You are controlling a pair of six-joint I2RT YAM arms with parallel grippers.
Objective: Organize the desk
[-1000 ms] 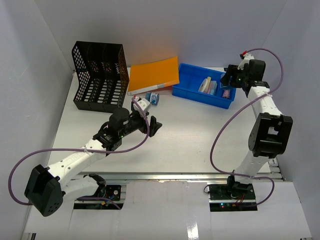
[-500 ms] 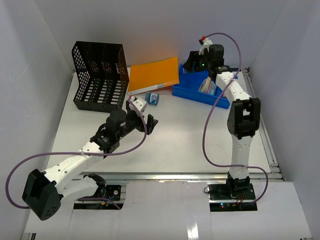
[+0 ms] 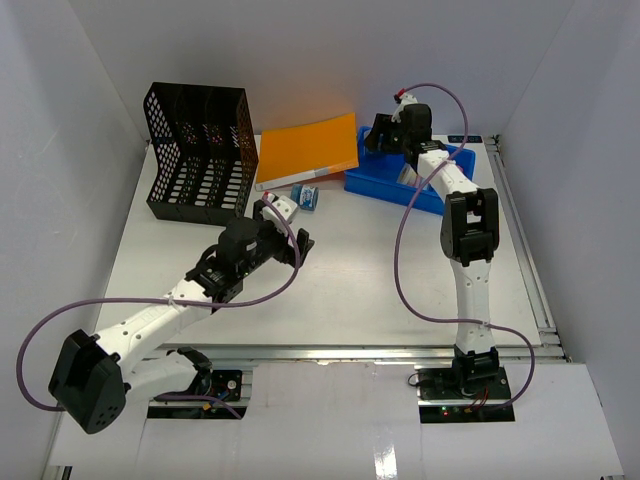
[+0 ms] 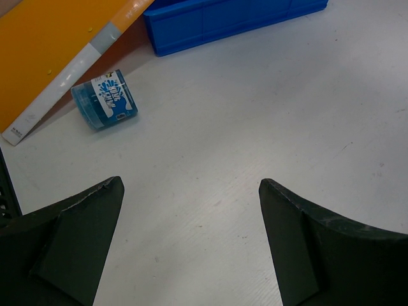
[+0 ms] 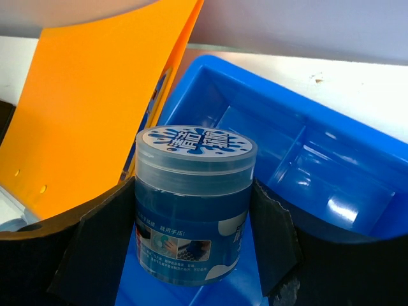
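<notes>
A black mesh file rack (image 3: pixel 197 150) is standing at the far left of the desk (image 3: pixel 380 270), the white tabletop carrying everything. The left gripper (image 4: pixel 190 188) is hovering above bare desk, its jaws spread wide and empty. Beyond it a small blue tub (image 4: pixel 106 100) is lying on its side just beside the orange folder (image 3: pixel 308 150). Farther right, the right gripper (image 5: pixel 191 255) is clamping an upright blue jar (image 5: pixel 191 191) over the blue tray's (image 5: pixel 331 159) left end.

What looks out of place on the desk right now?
A small blue jar lies tipped on its side on the desk, beside the orange folder, outside the blue tray. The right gripper holds a similar jar upright over that tray.
</notes>
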